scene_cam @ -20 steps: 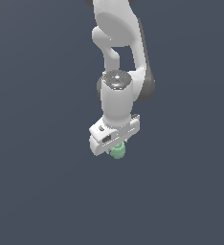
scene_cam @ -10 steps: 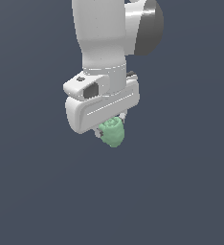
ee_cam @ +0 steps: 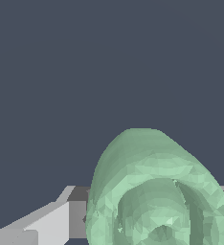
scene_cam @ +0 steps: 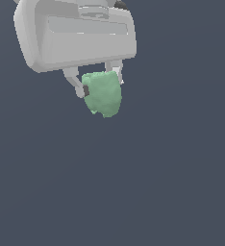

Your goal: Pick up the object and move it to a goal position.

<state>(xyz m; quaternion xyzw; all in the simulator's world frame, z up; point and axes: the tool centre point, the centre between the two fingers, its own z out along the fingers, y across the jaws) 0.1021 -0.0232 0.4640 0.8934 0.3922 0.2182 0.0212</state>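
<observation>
The object (scene_cam: 104,94) is a pale mint-green lumpy stub hanging below the white gripper body in the exterior view. My gripper (scene_cam: 99,87) is shut on it, one finger at each side. A dark pad presses its side toward the exterior view's left. In the wrist view the object (ee_cam: 157,191) fills the near field and shows concentric rings on its end. One grey finger (ee_cam: 47,222) reaches in beside it. The object is lifted, with nothing under it in view.
A plain dark blue-grey background surrounds the gripper in both views. The white gripper body (scene_cam: 76,33) takes up the upper part of the exterior view. No other thing shows.
The gripper with the object in it has come much closer to the exterior camera and now looks far larger. It has also shifted toward the exterior view's upper left.
</observation>
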